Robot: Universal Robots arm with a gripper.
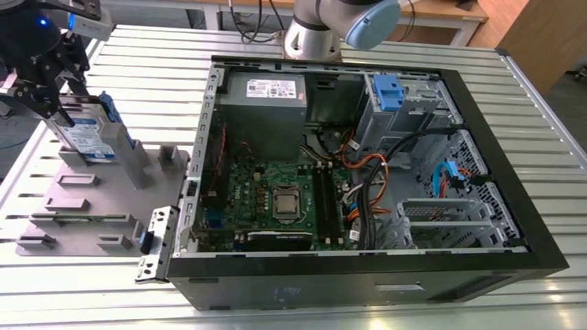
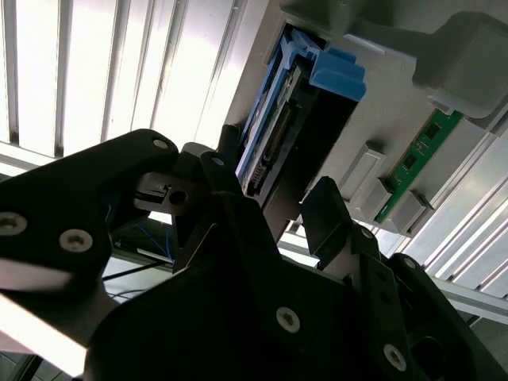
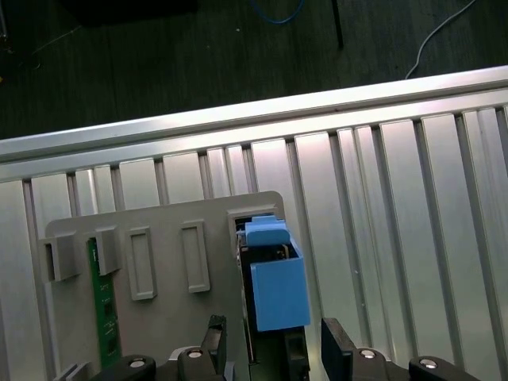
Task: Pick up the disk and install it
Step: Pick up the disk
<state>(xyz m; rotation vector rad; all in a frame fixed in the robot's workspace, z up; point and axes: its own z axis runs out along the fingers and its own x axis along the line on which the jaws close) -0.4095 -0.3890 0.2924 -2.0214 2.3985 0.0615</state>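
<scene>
The fingers (image 3: pixel 337 348) stand spread on either side of the disk (image 3: pixel 274 290), with a sliver of gap on each flank, so they are open and gripping nothing yet. The disk stands on edge in a slot of the grey rack (image 1: pixel 92 206) on the worktop (image 1: pixel 156 48) (upright, I judge, so its flat faces meet a grip from above), well apart from the open computer case (image 1: pixel 303 292) at the exterior view's right.

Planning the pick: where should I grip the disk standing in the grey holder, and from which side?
Probably across the two broad flat faces of the disk near its top edge, coming down from above: it stands on edge in the grey holder, so its upper part is free.
</scene>
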